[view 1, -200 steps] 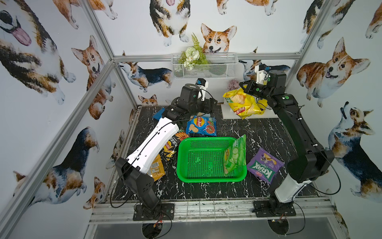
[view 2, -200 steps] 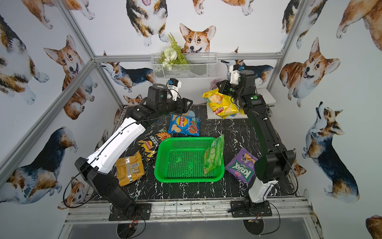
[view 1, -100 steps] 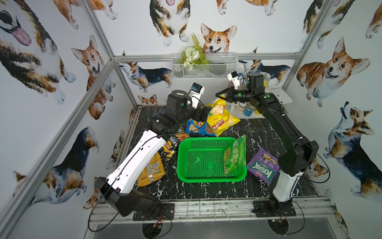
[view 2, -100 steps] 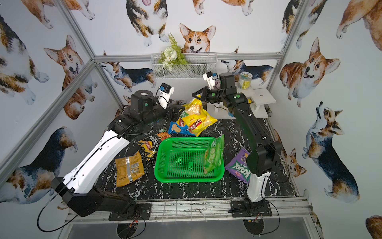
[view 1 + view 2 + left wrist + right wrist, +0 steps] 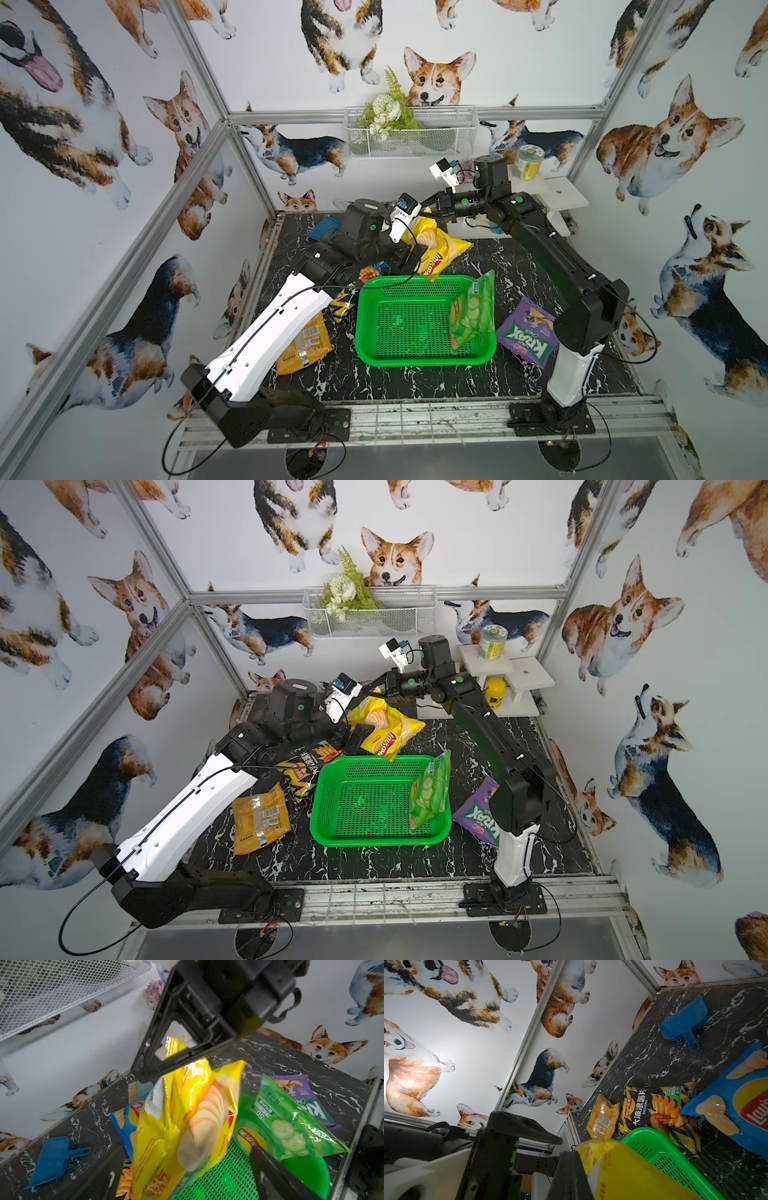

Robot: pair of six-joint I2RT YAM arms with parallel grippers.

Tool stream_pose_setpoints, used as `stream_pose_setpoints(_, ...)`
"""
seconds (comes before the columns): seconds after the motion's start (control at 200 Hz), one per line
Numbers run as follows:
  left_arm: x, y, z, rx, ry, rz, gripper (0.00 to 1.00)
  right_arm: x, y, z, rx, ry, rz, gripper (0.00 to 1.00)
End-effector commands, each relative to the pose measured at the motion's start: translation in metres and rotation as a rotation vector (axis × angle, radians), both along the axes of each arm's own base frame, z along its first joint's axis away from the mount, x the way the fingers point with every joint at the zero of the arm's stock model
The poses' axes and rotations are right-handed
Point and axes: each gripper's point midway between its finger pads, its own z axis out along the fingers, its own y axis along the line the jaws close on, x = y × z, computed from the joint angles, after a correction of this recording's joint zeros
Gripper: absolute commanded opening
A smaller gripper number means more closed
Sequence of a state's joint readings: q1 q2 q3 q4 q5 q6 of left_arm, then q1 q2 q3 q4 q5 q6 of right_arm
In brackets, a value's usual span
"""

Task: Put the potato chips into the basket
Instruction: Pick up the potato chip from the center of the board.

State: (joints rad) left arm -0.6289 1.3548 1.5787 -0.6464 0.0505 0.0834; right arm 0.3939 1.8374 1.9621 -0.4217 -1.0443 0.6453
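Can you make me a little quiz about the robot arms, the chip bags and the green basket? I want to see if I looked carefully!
1. How many bags are inside the basket?
A. none
B. one
C. three

2. True or false: the purple bag lies inside the basket.

3. Fill in the missing word: the right gripper is pinching the top of the ____ bag.

Key
1. B. Only the green bag is in there, leaning against one side.
2. False. The purple bag lies outside, beside the basket.
3. Yellow. The yellow bag hangs over the basket's far edge.
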Motion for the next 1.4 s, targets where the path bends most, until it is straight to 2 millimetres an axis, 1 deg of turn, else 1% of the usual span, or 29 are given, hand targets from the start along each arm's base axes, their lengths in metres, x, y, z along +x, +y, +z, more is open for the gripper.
stream_pose_setpoints(0.0, 0.005, 0.008, 0.006, 0.026, -0.065, 0.035, 1.0, -0.017, 0.002, 0.021, 0.055, -0.022, 0.057, 0.0)
stream_pose_setpoints(0.1, 0.008, 0.018, 0.013, 0.04, -0.133, 0.075, 1.0, -0.027, 0.003, 0.024, 0.059, -0.011, 0.07, 0.0)
stream_pose_setpoints(0.15, 0.008, 0.019, 0.015, 0.043, -0.147, 0.071, 1.0, -0.033, 0.003, 0.025, 0.06, -0.009, 0.078, 0.0)
stream_pose_setpoints(0.19, 0.007, 0.018, 0.012, 0.057, -0.14, 0.061, 1.0, -0.036, 0.003, 0.025, 0.06, -0.004, 0.081, 0.0)
stream_pose_setpoints(0.29, 0.002, 0.009, 0.003, 0.063, -0.088, 0.004, 1.0, -0.043, 0.001, 0.027, 0.065, -0.001, 0.087, 0.0)
stream_pose_setpoints(0.44, -0.009, -0.007, 0.002, -0.015, -0.016, -0.063, 1.0, -0.048, -0.001, 0.031, 0.074, -0.003, 0.095, 0.0)
stream_pose_setpoints(0.621, -0.017, -0.01, -0.008, -0.036, 0.04, -0.085, 1.0, -0.053, -0.001, 0.042, 0.103, -0.009, 0.119, 0.0)
stream_pose_setpoints(0.716, -0.021, -0.011, -0.015, -0.034, 0.082, -0.096, 0.99, -0.054, 0.0, 0.044, 0.11, -0.01, 0.128, 0.0)
stream_pose_setpoints(0.766, -0.022, -0.01, -0.019, -0.029, 0.094, -0.087, 0.97, -0.054, 0.0, 0.044, 0.109, -0.008, 0.127, 0.0)
stream_pose_setpoints(0.871, -0.022, -0.006, -0.019, -0.042, 0.093, -0.063, 0.92, -0.053, 0.0, 0.042, 0.108, -0.008, 0.123, 0.0)
stream_pose_setpoints(1.011, -0.022, -0.005, -0.019, -0.06, 0.105, -0.043, 0.76, -0.051, 0.0, 0.039, 0.102, -0.01, 0.114, 0.0)
stream_pose_setpoints(1.181, -0.021, -0.004, -0.018, -0.069, 0.114, -0.026, 0.59, -0.045, 0.001, 0.029, 0.082, -0.003, 0.095, 0.0)
stream_pose_setpoints(1.311, -0.022, -0.002, -0.017, -0.071, 0.112, -0.017, 0.52, -0.039, 0.002, 0.023, 0.07, 0.002, 0.077, 0.0)
stream_pose_setpoints(1.391, -0.021, -0.001, -0.017, -0.07, 0.116, -0.009, 0.46, -0.035, 0.002, 0.018, 0.057, 0.005, 0.064, 0.0)
